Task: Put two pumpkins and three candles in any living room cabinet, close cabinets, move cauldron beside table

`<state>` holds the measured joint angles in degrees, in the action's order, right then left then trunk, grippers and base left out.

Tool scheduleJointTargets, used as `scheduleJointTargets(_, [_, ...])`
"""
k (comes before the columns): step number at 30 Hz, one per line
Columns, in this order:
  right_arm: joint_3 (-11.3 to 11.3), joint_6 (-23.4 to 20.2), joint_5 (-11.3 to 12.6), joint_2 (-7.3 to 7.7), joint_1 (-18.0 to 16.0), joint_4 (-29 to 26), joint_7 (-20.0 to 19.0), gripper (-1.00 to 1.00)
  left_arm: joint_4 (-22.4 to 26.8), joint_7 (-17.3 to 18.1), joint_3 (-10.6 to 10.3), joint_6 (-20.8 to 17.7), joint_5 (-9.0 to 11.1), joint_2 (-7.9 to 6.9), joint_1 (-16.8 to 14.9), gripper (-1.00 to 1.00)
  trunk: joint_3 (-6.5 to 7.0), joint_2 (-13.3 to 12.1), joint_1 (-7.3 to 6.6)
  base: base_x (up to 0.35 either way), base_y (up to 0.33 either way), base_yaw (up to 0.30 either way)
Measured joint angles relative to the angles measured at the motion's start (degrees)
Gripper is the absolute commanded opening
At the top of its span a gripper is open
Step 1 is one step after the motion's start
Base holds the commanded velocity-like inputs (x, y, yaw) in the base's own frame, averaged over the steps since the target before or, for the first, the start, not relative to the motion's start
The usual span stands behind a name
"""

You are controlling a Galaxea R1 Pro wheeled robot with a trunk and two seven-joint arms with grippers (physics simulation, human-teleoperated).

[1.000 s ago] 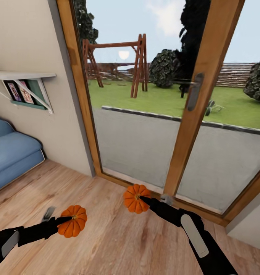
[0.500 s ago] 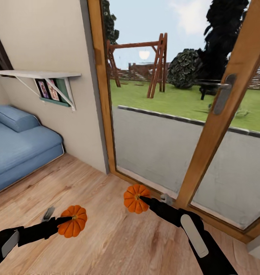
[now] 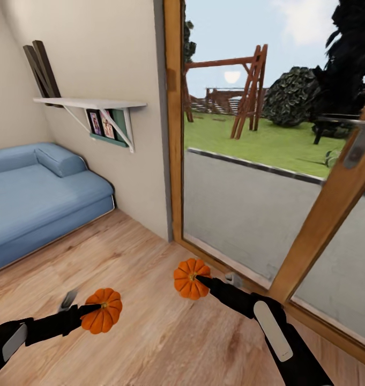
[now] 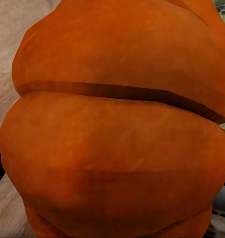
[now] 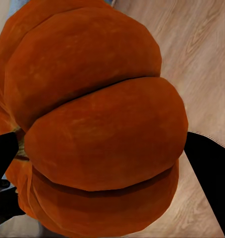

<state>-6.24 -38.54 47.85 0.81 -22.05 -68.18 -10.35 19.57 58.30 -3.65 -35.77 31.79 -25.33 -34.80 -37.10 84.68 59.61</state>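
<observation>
I carry two small ribbed orange pumpkins above the wooden floor. My left gripper (image 3: pixel 94 309) is shut on one pumpkin (image 3: pixel 102 311) at the lower left of the head view. My right gripper (image 3: pixel 201 280) is shut on the other pumpkin (image 3: pixel 191 279) near the middle. Up close, the left wrist view shows the first pumpkin (image 4: pixel 117 129) and the right wrist view the second pumpkin (image 5: pixel 92 124), with dark fingers (image 5: pixel 209 168) at its sides. The candles, cabinet and cauldron are out of view.
A blue sofa (image 3: pixel 37 198) stands at the left against the wall, under a white wall shelf (image 3: pixel 91 103). A wood-framed glass door (image 3: pixel 257 198) to the garden fills the right. Wooden floor (image 3: pixel 150 332) lies open below the arms.
The head view has swung left: the door frame slid right and more of the sofa and shelf came in. Both arms and their pumpkins hold the same place in the picture.
</observation>
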Motion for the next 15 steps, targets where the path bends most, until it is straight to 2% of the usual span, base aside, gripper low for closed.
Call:
scheduleJointTargets(3, [0.00, 0.00, 0.01, 0.06, 0.00, 0.00, 0.00, -1.00, 0.00, -0.05, -0.01, -0.01, -0.04, 0.08, 0.01, -1.00, 0.00, 0.00, 0.00, 0.000, 0.000, 0.286])
scheduleJointTargets(11, [0.01, -0.01, 0.06, 0.02, 0.00, -0.01, -0.02, -1.00, 0.00, -0.12, 0.00, 0.01, -0.02, 0.14, -0.02, -1.00, 1.43, -3.19, -1.75, 0.000, 0.000, 0.286])
scheduleJointTargets(15, [0.01, 0.00, 0.02, 0.06, 0.00, 0.00, -0.01, -1.00, 0.00, -0.12, -0.02, -0.01, -0.01, 0.16, -0.03, -1.00, 1.61, -3.59, -1.97, 0.000, 0.000, 0.286])
